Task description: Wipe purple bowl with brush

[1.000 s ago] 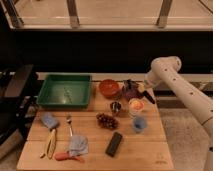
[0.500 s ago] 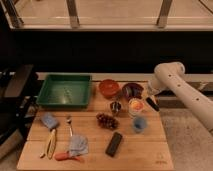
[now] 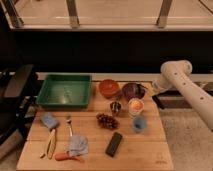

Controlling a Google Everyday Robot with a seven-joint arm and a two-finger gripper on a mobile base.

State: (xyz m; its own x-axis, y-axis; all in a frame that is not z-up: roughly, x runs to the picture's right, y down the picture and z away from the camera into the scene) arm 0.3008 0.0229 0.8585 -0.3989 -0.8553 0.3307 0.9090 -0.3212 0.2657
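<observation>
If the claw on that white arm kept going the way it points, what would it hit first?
Probably the counter's right edge: the gripper hangs just right of the purple bowl in the picture, aimed nearly straight down. Depth is unclear, so it could miss.

We see a pale wooden counter (image 3: 150, 152) standing before a dark wall (image 3: 100, 52). Above the wall runs a bright band of window (image 3: 115, 12), split by grey metal uprights (image 3: 73, 14). A black chair (image 3: 17, 89) stands at the left, just beside the counter. Speckled grey floor (image 3: 186, 137) shows at the right. The end effector (image 3: 153, 95) hangs at the counter's right rear edge.
</observation>
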